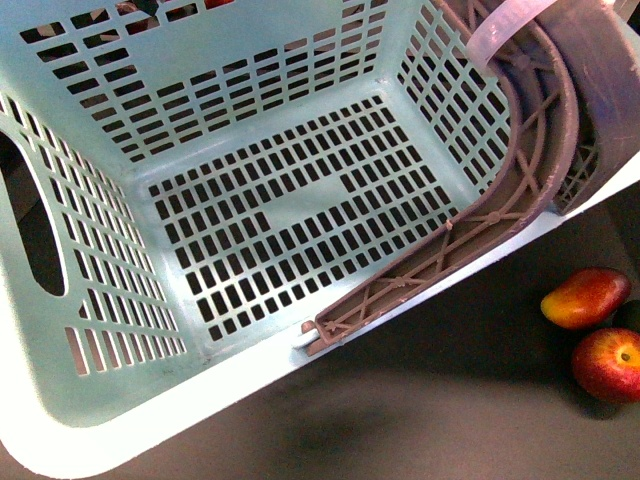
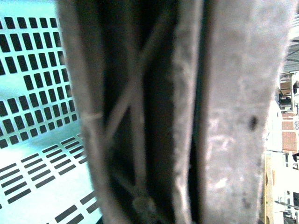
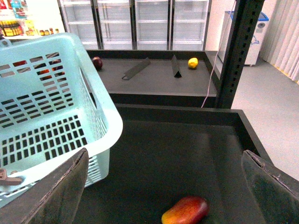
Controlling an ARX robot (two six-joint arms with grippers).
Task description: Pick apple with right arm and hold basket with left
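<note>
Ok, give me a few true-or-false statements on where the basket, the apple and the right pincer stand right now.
1. The basket has nothing inside it. True.
2. The right pincer is shut on the apple. False: its fingers stand wide apart with nothing between them.
3. The apple lies on the dark surface outside the basket, beside the orange-red fruit. True.
4. The far shelf in the right wrist view holds no fruit. False: a dark red fruit and a yellow fruit sit on it.
</note>
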